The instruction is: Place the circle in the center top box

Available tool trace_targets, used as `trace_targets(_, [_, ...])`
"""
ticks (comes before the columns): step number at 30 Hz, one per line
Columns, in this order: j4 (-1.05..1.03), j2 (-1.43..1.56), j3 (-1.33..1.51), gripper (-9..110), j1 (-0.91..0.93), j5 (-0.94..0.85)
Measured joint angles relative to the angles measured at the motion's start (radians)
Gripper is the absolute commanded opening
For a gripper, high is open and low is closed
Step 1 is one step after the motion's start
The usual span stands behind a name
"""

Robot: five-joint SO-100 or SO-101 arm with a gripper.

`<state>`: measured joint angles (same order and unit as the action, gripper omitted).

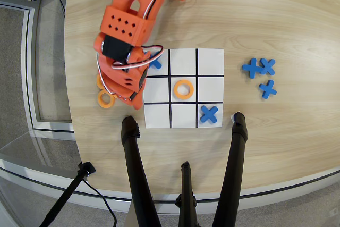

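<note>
My orange gripper [121, 95] hangs low just left of the 3x3 grid, over a small group of orange rings. One ring [105, 99] lies on the table at the gripper's lower left, and part of another [99, 81] shows under the arm. The arm's body hides the fingertips; they are part open, but I cannot tell whether they are holding a ring. Another orange ring [183, 89] lies in the grid's middle cell. The middle cell of the row farthest from the base [183, 115], at the bottom of the grid in this view, is blank white.
One blue X [209, 114] lies in the grid's lower right cell; another [155, 64] is half hidden under the arm in the upper left cell. Three blue X pieces [259, 67] lie right of the grid. Black stand legs [133, 158] [236, 147] cross the table's near edge.
</note>
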<state>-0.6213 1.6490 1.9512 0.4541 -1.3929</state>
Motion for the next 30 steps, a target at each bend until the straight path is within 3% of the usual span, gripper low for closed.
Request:
trace_targets(22, [0.238, -0.210, 0.075, 22, 0.048, -0.067])
trace_targets(30, [0.529, -0.212, 0.298, 22, 0.057, -0.141])
